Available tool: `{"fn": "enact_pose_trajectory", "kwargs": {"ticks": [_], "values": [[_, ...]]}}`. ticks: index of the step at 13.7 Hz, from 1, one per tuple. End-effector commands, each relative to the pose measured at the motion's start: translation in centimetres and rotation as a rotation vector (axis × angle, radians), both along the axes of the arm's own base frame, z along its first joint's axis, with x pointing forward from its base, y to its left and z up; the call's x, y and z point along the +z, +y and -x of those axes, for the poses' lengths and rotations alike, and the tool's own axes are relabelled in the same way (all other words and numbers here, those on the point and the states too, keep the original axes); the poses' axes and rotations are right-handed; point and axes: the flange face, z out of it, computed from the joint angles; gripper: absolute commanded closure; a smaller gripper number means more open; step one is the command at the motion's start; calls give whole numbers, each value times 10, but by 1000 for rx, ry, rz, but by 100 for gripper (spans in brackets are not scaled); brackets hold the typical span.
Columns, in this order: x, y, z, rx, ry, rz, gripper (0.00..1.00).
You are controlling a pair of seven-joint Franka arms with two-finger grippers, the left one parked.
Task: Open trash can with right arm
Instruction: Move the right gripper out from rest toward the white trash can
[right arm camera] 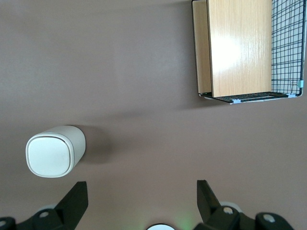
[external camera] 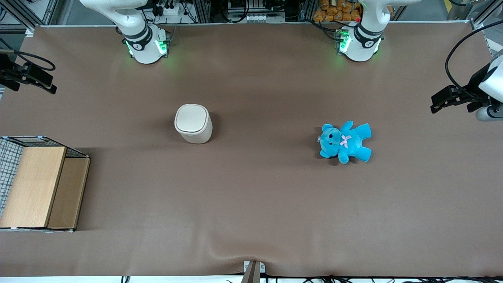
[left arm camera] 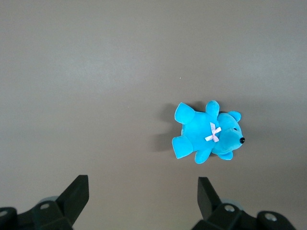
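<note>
I'm looking at a wide table covered in a plain brown cloth, with aluminium framing and cabling along its edge by the two arm bases. I'll take the trash can as my landmark: a small cream-white bin with a rounded-square body, standing upright near the middle of the table, its flat lid down and closed.

From the trash can, the right arm's base sits farther from the front camera, green lights glowing at its foot. The wood-and-wire box lies nearer the front camera than the trash can and toward the working arm's end of the table, well apart from it. A blue teddy bear with a small pink bow lies on its back toward the parked arm's end, also well apart from the trash can.

The gripper hangs high above the table, off toward the working arm's end from the trash can. In the right wrist view I see its two black fingers spread wide with nothing between them but bare cloth; the trash can and the box both show far below it, untouched.
</note>
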Motion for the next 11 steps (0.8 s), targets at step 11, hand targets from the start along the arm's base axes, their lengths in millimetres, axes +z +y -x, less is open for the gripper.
{"fn": "enact_pose_trajectory", "kwargs": {"ticks": [11], "values": [[-28, 131, 13, 108, 119, -81, 0]]}}
